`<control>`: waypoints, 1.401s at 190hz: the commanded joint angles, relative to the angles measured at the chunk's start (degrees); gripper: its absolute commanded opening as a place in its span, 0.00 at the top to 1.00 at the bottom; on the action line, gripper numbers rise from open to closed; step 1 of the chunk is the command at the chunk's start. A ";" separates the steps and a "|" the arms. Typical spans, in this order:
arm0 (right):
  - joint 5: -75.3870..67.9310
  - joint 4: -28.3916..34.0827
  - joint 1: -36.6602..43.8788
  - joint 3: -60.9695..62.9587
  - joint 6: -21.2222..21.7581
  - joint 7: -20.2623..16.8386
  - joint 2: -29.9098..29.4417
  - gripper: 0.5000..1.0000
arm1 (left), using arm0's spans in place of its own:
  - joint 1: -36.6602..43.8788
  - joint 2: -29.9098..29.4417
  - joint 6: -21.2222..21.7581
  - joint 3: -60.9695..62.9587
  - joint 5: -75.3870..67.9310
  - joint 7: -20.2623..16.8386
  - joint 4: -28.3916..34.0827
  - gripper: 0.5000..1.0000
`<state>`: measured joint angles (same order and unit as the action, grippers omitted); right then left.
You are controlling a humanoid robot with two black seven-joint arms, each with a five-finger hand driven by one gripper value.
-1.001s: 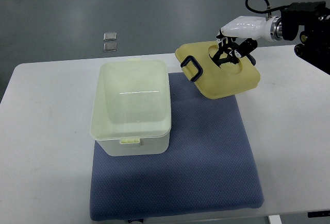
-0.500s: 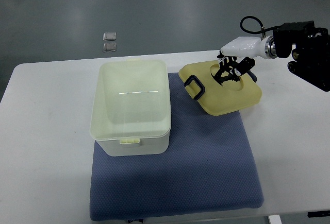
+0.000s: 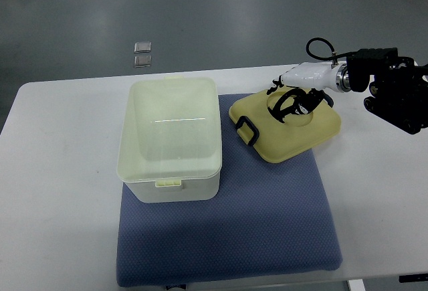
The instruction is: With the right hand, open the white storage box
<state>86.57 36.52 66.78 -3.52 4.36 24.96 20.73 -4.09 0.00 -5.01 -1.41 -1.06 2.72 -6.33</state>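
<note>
The white storage box (image 3: 170, 137) stands open and empty on the left part of a blue mat (image 3: 267, 217). Its pale yellow lid (image 3: 294, 134), with a black handle (image 3: 247, 130) at its left edge, lies to the box's right. The lid rests partly on the mat's far right corner and partly on the table. My right hand (image 3: 291, 100) comes in from the right edge. Its thin black fingers are opening over the round recess on top of the lid. The left arm does not show.
The white table (image 3: 60, 204) has bare surface left of the box and right of the mat. Two small grey squares (image 3: 142, 54) lie on the floor beyond the table's far edge.
The right hand has lowered the lid and carried it slightly left. It was tilted in the air a second ago and now lies nearly flat on the mat corner.
</note>
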 commanded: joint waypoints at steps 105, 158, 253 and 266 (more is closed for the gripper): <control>-18.54 0.22 5.20 7.48 0.04 0.00 2.91 0.23 | -0.04 0.00 0.00 0.00 0.00 0.00 0.00 0.00; -39.63 0.31 -5.69 26.37 -0.49 0.00 0.89 0.20 | -0.04 0.00 0.09 0.00 0.00 0.00 0.00 0.00; -64.15 0.40 -16.33 37.18 0.04 -6.24 -4.47 0.17 | -0.04 0.00 0.00 0.00 0.00 0.00 0.00 0.00; -66.35 0.40 -16.51 37.27 0.04 -6.33 -4.65 0.17 | -0.04 0.00 0.00 0.00 0.00 0.00 0.00 0.00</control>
<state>23.88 36.92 50.63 33.63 4.40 19.32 16.44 -4.10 0.00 -4.99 -1.41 -1.06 2.73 -6.33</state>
